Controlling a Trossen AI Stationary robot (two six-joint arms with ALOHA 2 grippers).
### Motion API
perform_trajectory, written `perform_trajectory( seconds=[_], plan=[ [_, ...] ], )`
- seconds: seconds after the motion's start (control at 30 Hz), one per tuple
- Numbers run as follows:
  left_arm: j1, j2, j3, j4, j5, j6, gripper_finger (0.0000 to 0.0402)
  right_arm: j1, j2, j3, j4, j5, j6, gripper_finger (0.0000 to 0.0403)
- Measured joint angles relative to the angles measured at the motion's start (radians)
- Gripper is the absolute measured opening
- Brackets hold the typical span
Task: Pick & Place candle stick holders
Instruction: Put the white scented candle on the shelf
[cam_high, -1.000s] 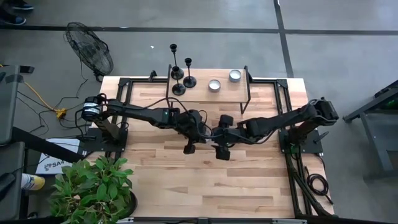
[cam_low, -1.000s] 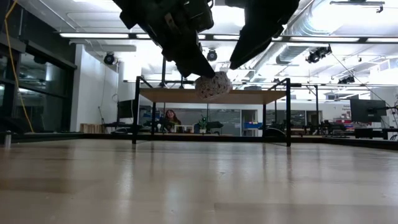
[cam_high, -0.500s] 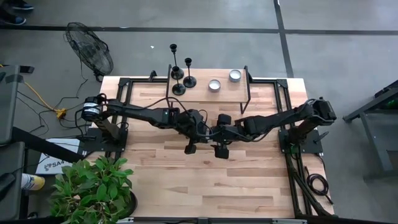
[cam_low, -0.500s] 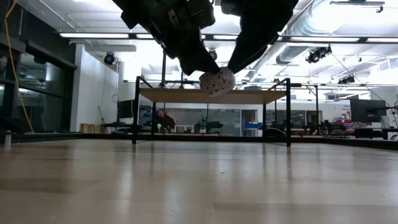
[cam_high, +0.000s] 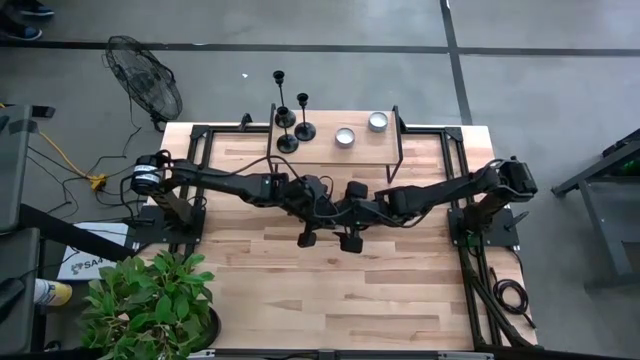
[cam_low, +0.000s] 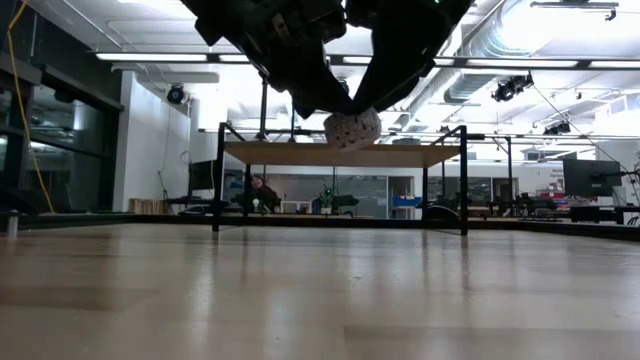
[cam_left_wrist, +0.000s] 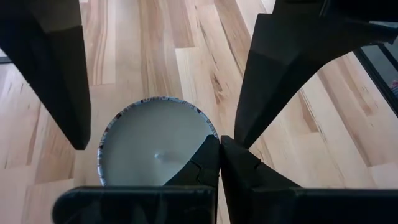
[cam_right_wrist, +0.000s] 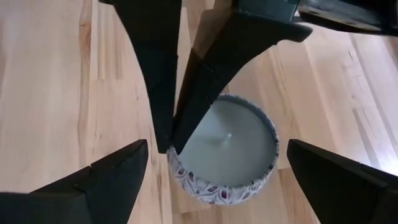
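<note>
Your left gripper (cam_left_wrist: 219, 146) pinched tight on rim of candle tin (cam_right_wrist: 225, 149), tin lifted clear above table (cam_high: 250, 290). Your right gripper (cam_right_wrist: 217, 165) spread wide, one finger either side of same tin, not gripping. Three candlesticks (cam_high: 288, 110) upright at left end of shelf (cam_high: 330, 155), well apart from both grippers. Two more tins (cam_high: 345, 137) on shelf beside them. Fan (cam_high: 146, 85), plant (cam_high: 150, 305) off table's left.

A raised shelf (cam_high: 330, 150) on the wooden surface (cam_high: 300, 290) carries three candle stick holders (cam_high: 288, 125) and two candle tins (cam_high: 345, 137).
</note>
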Motion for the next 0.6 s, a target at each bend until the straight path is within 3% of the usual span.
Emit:
perform_trajectory(
  seconds=[0.6],
  plan=[
    [0.0, 0.003, -0.002, 0.05, 0.008, -0.006, 0.0, -0.012, 0.0, 0.002, -0.025, -0.035, 0.0, 0.0376]
  ],
)
